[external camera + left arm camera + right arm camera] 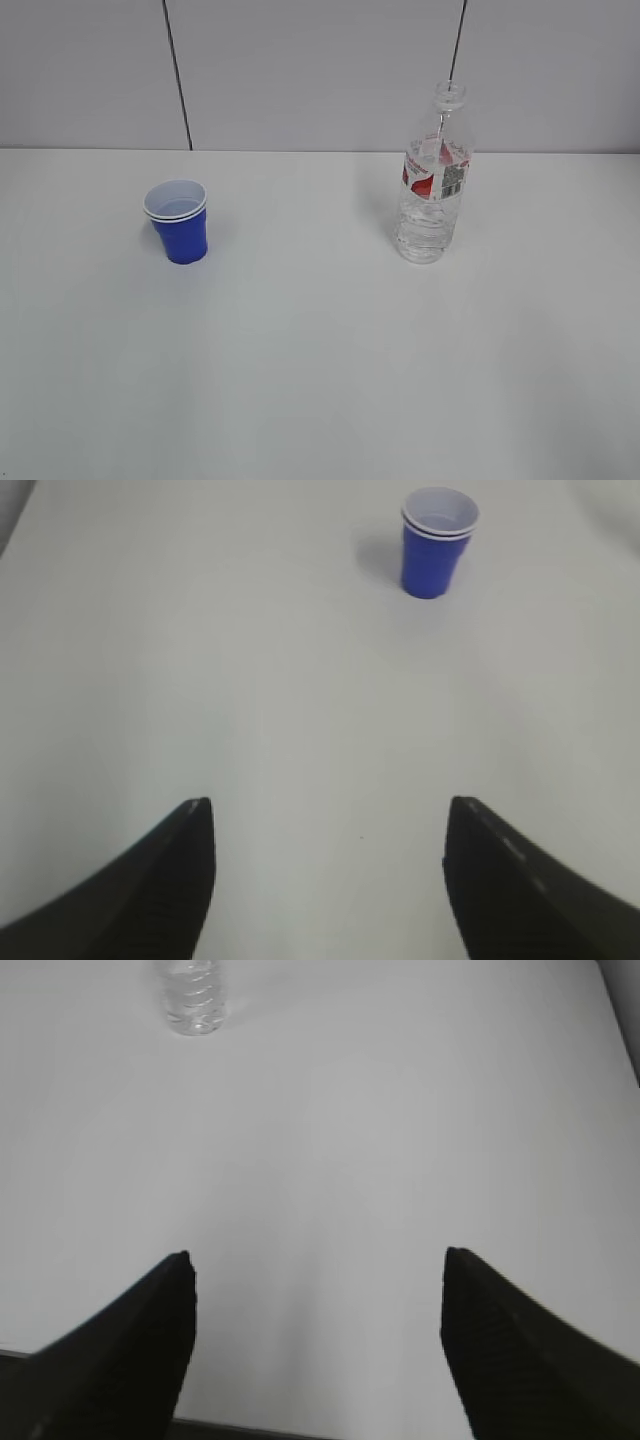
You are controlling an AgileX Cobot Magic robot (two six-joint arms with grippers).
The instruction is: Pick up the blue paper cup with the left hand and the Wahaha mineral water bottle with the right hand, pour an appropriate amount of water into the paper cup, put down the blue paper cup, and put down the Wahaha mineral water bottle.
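Note:
The blue paper cup (179,222) stands upright on the white table at the left of the exterior view, white inside with a doubled rim. It shows far ahead and to the right in the left wrist view (437,542). The Wahaha mineral water bottle (433,178) stands upright at the right, capless, with water in its lower part. Only its base shows at the top left of the right wrist view (194,998). My left gripper (328,815) is open and empty, well short of the cup. My right gripper (318,1265) is open and empty near the table's front edge, far from the bottle. Neither arm shows in the exterior view.
The white table (330,360) runs back to a grey panelled wall (320,70) with two dark vertical seams. The table's front edge shows as a dark strip at the bottom of the right wrist view (260,1430).

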